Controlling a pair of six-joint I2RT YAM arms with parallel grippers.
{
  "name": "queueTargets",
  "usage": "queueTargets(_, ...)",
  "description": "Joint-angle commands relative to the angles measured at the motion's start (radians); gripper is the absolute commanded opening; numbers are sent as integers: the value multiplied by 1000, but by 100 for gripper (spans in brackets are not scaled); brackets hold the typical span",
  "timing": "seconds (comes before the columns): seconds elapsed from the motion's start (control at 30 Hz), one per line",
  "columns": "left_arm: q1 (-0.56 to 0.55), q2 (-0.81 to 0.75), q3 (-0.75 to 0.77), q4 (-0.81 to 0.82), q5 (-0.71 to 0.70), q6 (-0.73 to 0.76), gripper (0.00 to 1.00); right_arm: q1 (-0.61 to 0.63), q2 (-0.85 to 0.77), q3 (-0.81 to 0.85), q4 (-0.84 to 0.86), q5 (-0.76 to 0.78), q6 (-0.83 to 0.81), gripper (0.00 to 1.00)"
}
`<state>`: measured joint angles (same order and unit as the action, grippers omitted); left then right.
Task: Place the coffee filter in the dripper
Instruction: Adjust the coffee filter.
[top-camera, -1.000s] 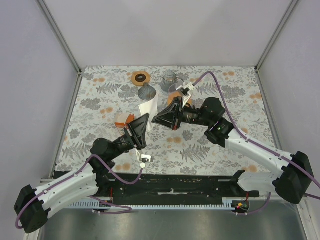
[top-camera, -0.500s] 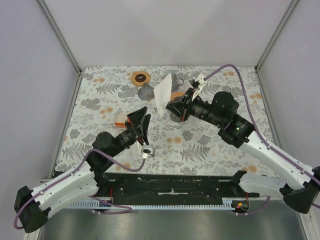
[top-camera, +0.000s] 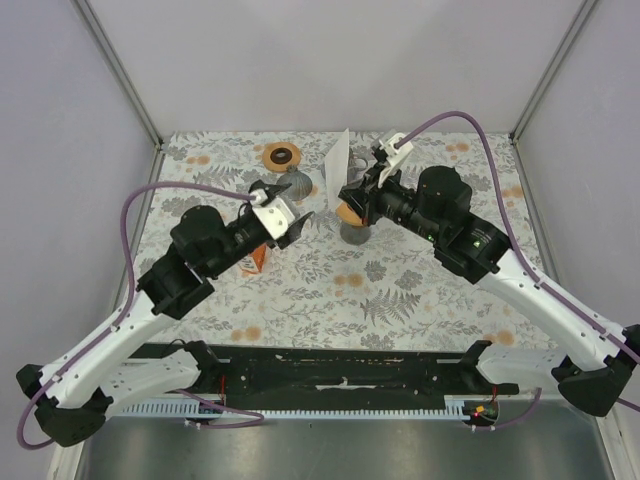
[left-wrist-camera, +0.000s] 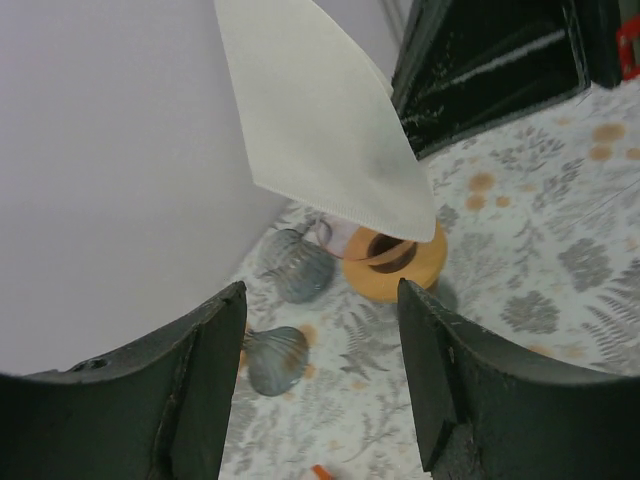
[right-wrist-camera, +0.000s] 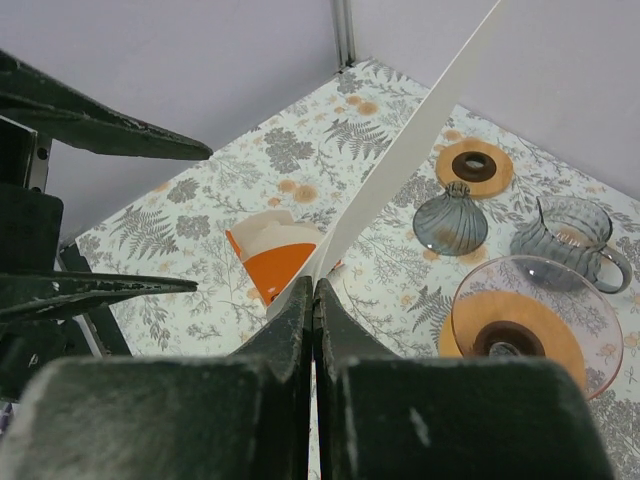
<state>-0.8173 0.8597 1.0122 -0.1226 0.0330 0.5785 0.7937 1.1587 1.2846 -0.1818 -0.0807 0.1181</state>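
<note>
White coffee filter (right-wrist-camera: 385, 180) clamped in right hand (right-wrist-camera: 315, 287), upper end cut off, left hand (left-wrist-camera: 320, 290) apart.

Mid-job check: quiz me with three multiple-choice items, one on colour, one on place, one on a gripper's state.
1. The packet is: A blue; B orange and white; C green.
2. The coffee filter is: A lying on the packet; B in the left gripper; C pinched and held up by the right gripper.
3. The left gripper is: A open and empty; B shut on the coffee filter; C shut on the packet.
Key: B, seen in the right wrist view; C, its fingers meet on the paper; A, its fingers stand wide apart.
</note>
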Motion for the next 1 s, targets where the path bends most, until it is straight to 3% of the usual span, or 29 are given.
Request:
queueTargets(0.0,21,65,149,-152,54,-418,68,-1,-7,38,19,4,-17,0)
queueTargets(0.17,23,148,252,-146,90,-609,68,2,-8,21,42,-17,5,0)
queueTargets(0.27,23,182,282,-127,110,-652,73,13,-7,16,45,-19,12,0)
queueTargets(0.5,20,251,335,-158,49,-611,80,39,12,33,42,19,38,0)
queueTargets(0.6,17,275,361,-189,-89,-513,75,47,25,48,31,47,72,0)
queueTargets(0.97,-56,294,381,-172,-252,-241,43,55,78,93,38,42,138,0)
